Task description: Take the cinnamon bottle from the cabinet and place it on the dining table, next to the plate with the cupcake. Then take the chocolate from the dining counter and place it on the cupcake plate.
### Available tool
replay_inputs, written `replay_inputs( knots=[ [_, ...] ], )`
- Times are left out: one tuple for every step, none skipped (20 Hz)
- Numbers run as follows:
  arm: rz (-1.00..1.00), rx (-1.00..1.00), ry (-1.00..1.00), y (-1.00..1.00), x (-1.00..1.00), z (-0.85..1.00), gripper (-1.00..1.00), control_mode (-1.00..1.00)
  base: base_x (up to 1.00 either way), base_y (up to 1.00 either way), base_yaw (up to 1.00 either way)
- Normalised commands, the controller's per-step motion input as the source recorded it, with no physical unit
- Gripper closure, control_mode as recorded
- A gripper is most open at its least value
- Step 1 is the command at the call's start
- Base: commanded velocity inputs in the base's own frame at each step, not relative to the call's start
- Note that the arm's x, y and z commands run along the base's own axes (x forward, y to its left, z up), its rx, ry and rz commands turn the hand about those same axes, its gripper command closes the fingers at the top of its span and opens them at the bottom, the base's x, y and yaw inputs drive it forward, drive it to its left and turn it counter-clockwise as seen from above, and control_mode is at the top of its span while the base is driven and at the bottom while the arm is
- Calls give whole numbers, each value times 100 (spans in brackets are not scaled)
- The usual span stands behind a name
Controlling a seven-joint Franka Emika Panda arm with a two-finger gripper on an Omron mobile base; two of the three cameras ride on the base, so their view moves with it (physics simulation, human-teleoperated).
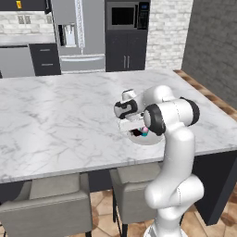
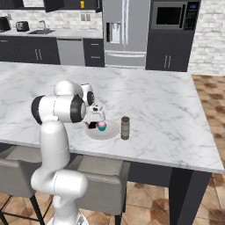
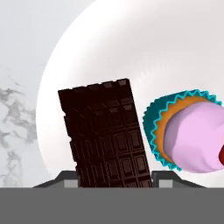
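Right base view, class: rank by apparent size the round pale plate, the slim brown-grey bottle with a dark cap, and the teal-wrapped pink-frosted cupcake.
1. The round pale plate, widest by far.
2. The slim brown-grey bottle with a dark cap, standing beside the plate.
3. The teal-wrapped pink-frosted cupcake, smallest.
All sit close together, so nearness hardly skews this.

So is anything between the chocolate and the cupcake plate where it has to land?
Nothing visible. In the hand view the chocolate, clamped in the gripper, is over bare plate. The cupcake sits close beside it, to one side, not under it. The cinnamon bottle stands off the plate.
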Motion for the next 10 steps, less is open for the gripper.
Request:
replay_inputs(
  knots=[
    [0,-1,8,0,-4,-24,100,-100,0,0,0],
    [0,-1,7,0,0,-28,-100,-100,0,0,0],
    [0,-1,0,0,0,-19,-100,-100,0,0,0],
    [0,-1,1,0,0,-18,-100,-100,0,0,0],
    [0,-1,0,-6,6,-9,-100,-100,0,0,0],
    [0,0,0,-11,3,-1,-100,-100,0,0,0],
    [0,0,0,-21,14,0,-100,-100,0,0,0],
    [0,0,-3,-19,0,19,-100,-100,0,0,0],
    [0,0,0,-10,0,21,-100,-100,0,0,0],
    [0,0,-2,-16,0,27,-100,-100,0,0,0]
  ],
)
